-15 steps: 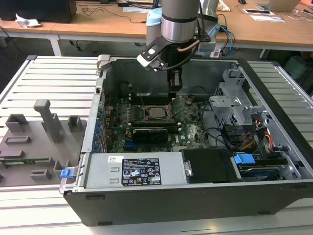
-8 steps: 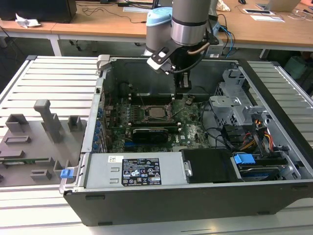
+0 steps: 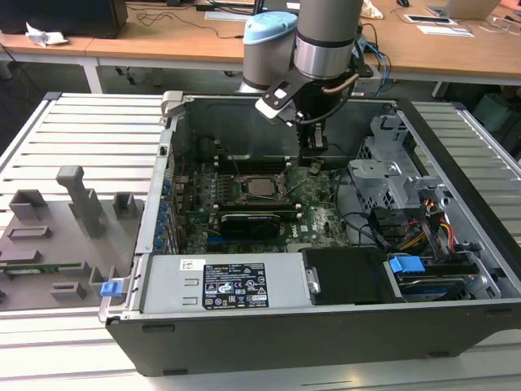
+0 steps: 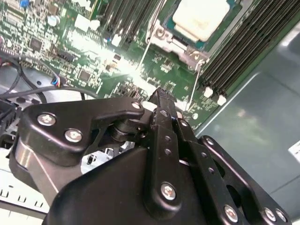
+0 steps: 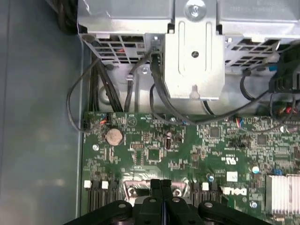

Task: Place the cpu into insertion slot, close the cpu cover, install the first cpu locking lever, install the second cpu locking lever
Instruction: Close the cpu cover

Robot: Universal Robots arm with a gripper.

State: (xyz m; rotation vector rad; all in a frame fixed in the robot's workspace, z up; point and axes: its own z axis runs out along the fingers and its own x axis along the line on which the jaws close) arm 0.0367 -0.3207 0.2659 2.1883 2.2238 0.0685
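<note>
A slatted grey tabletop point(image 3: 81, 122) carried an open computer case point(image 3: 342, 334), with a set of grey plastic fixtures point(image 3: 81, 199) resting on the slats at the exterior view's left. The arm point(image 3: 326, 41) came down into the case from the far side. On the case floor lay the green motherboard point(image 3: 317, 224), with a metal drive cage point(image 3: 391, 171) at the exterior view's right; the first wrist view looked along the board point(image 5: 154, 154) toward that cage point(image 5: 192, 56).

The black pincer point(image 3: 314, 159) hung low over the board, at the exterior view's right of the socket. In both wrist views its fingers were pressed together point(image 5: 161, 183), and nothing could be made out between them point(image 4: 161, 96).

The cpu cover point(image 4: 185, 50) lay flat as a metal frame on the socket, between rows of dark memory slots point(image 4: 243, 42). The cpu point(image 3: 262, 187) sat in the socket inside that frame, its pale top showing through the open centre point(image 4: 201, 18). It lay apart from the pincer, beyond the fingertips in the second wrist view.

Two thin wire levers stood out from the socket's edges, both on the side toward the pincer. Their ends lay to either side of the fingertips, though I cannot tell whether either touched them.
</note>
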